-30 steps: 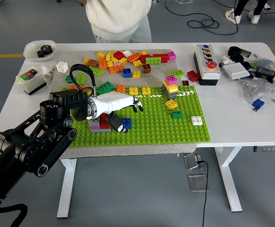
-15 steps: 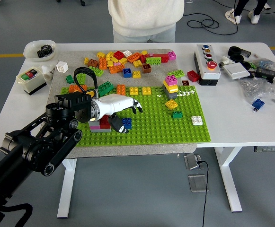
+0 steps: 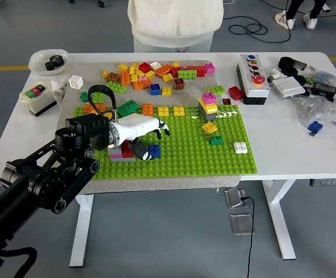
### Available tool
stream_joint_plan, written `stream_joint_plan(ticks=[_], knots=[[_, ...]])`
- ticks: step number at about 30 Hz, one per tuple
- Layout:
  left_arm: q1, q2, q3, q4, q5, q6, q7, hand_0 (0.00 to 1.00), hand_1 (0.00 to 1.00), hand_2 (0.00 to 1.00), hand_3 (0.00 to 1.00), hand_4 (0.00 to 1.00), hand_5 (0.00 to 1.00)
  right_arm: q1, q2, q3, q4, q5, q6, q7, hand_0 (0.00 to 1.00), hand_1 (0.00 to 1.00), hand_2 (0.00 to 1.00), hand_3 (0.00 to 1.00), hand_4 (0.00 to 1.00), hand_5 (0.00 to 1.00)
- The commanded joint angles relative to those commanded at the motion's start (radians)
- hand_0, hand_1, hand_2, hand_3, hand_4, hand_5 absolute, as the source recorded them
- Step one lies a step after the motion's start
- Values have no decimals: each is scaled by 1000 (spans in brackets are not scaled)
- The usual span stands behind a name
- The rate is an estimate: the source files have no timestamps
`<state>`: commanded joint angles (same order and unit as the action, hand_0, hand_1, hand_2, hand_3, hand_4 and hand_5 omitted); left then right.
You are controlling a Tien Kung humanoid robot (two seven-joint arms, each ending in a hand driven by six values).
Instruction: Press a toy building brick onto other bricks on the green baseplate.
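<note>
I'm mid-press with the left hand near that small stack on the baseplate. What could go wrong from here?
1. The left hand lies over the small stack, partly hiding it from the head view, so a misaligned press may go unnoticed.
2. The blue brick sits right beside the thumb and could get knocked.
3. The green baseplate rests on a grey mat; a slanted push might shift or flex it, possibly toppling the tall stack further right.

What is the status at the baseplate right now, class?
Left hand over the green baseplate, fingers spread, holding nothing. Right hand out of view. Blue brick beside small brick stack, under the hand. Nothing blocking.
</note>
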<state>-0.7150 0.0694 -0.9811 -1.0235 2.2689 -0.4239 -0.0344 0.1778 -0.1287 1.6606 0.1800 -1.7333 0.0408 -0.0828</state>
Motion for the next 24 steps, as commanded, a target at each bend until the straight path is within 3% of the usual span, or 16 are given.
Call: stream_joint_plan(ticks=[2,3,14,15,20,21,24], knots=[[0,4,5,-3,0,-4,1,804,770,657,717,781,49,-1,0,0,0,0,0,0,747,642,681,604,860,519],[-1,6,6,-4,0,-6,2,793,756,635,663,740,30,-1,0,0,0,0,0,0,747,641,681,604,860,520],[-7,-1,-1,13,0,-5,3,789,755,620,651,722,21,-2,1,0,0,0,0,0,747,641,681,603,859,520],[-7,-1,-1,14,0,-6,3,808,770,663,673,754,37,-2,1,0,0,0,0,0,747,642,681,602,858,519],[-6,-6,-1,17,0,-15,1,808,770,663,673,754,37,-1,1,0,0,1,0,0,747,642,681,602,858,519],[-6,-6,-2,17,0,-18,2,819,792,741,786,859,69,-1,1,0,0,1,0,0,747,641,681,603,858,519],[-7,-6,-4,16,0,-21,3,819,792,741,786,859,69,-1,1,0,0,1,-1,0,747,641,681,603,858,519]])
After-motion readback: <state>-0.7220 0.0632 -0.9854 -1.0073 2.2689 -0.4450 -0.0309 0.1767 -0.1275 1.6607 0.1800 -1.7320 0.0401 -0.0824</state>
